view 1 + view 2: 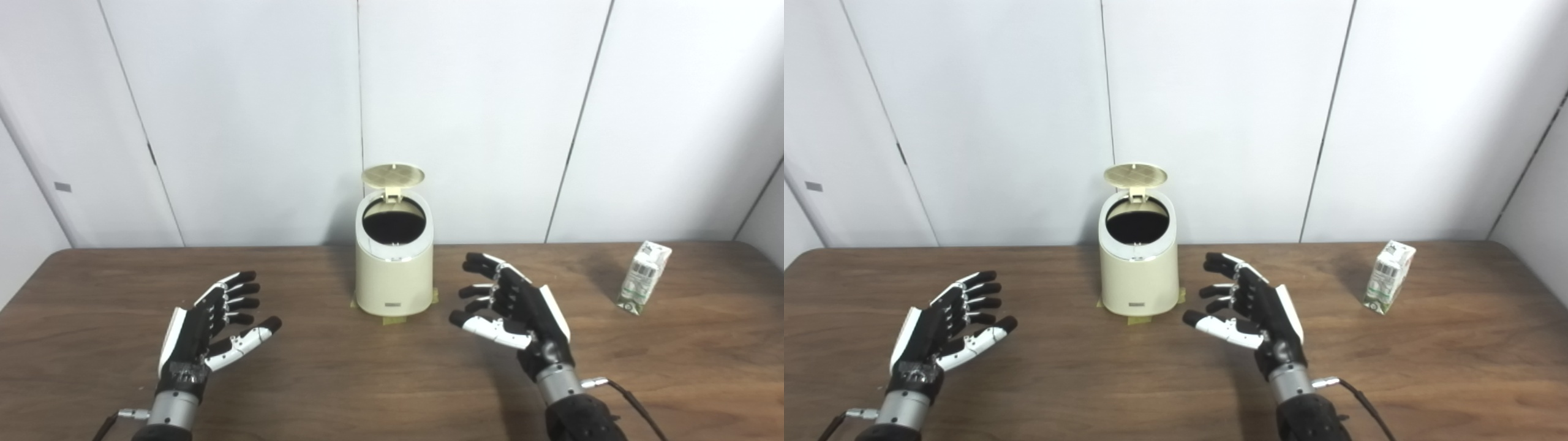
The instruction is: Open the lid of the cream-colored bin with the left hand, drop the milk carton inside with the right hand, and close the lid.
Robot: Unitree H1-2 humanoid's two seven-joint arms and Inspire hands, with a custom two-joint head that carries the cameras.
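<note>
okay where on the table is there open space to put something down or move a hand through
Bare wood lies left of the left hand, between the right hand and the carton, and along the near edge between the arms. The back strip beside the bin is free too. Tightest is the gap between bin and right hand.

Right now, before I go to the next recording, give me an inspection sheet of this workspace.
Surface: brown wood-grain table, bare apart from the items below.
Job's things: cream-colored bin upright at table centre, taped at its base; lid standing open, dark inside. Milk carton on the table at far right, upright, untouched.
Clutter: nothing seen.
Hands: left hand open, empty, left of the bin; right hand open, empty, right of the bin.
Cables: a thin cable at the right wrist.
Surroundings: white wall panels behind the table.
</note>
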